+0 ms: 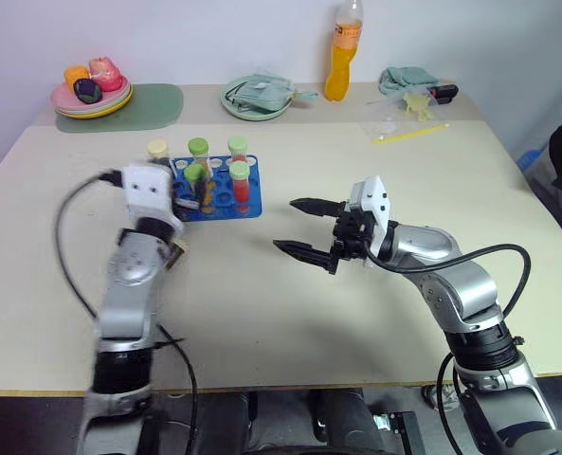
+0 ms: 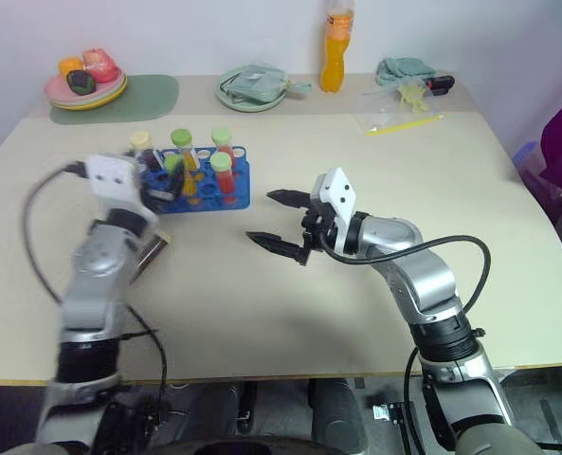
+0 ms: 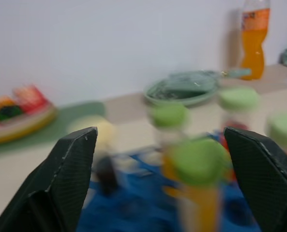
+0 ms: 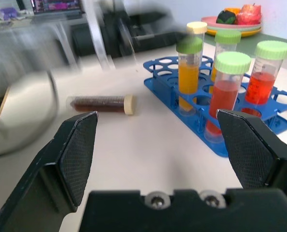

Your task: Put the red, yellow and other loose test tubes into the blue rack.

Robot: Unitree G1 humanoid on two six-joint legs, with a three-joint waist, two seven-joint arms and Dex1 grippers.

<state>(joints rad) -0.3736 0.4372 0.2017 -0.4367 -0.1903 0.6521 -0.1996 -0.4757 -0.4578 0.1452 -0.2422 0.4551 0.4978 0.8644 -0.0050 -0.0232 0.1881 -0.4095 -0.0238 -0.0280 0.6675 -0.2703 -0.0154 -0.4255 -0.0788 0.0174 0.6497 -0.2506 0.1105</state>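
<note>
Left claw (image 3: 158,183): spread wide, nothing between its fingers — just beside the rack, over its near edge.
Right claw (image 1: 298,227): spread, holding nothing — above bare worktop (image 1: 375,313), pointing toward the rack.
Rack (image 1: 226,203): blue, upright tubes with green and yellow caps.
Loose tube (image 4: 102,104): dark, cream cap — lying flat on the worktop near the rack.

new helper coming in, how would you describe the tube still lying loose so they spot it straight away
Find the blue rack of upright tubes on the table. Beside it one tube lies flat on the tabletop. It holds dark brown liquid and has a cream cap; the racked ones stand upright, orange, red or dark.
</note>
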